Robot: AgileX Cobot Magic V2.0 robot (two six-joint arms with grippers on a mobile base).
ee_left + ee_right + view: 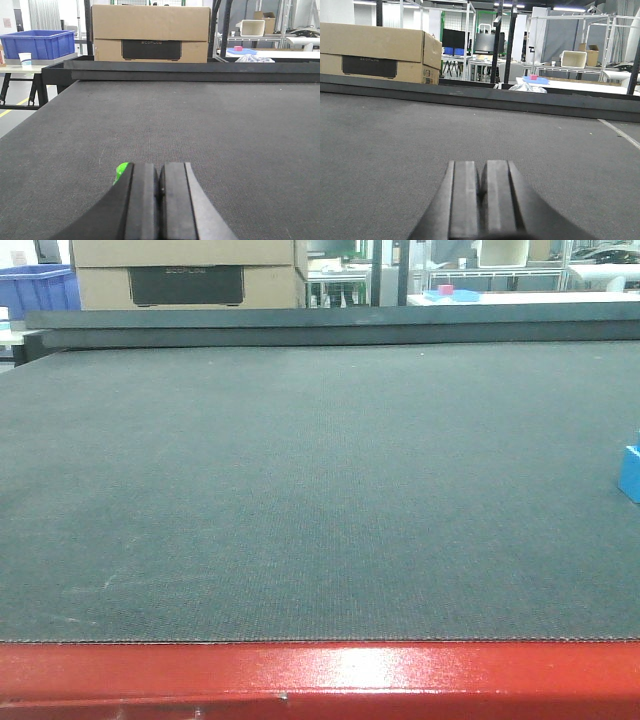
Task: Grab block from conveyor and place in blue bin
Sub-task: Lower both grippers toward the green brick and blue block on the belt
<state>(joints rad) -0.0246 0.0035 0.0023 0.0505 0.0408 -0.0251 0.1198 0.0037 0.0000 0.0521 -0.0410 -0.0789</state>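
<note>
A small bright blue block shows at the right edge of the front view, cut off by the frame, resting on the wide dark grey-green conveyor with its red frame along the near side. The blue bin stands on a side table beyond the belt's far left corner. My left gripper is shut with nothing between its pads, low over the belt. In the right wrist view the right gripper is likewise shut and empty above the belt. Neither wrist view shows the blue block, but the left one shows a green block on the belt behind the fingertips.
A large cardboard box sits behind the belt's raised black far rail. A white paper cup stands by the bin. Far back on a white table lies a pink cube on a blue tray. Metal racks fill the background.
</note>
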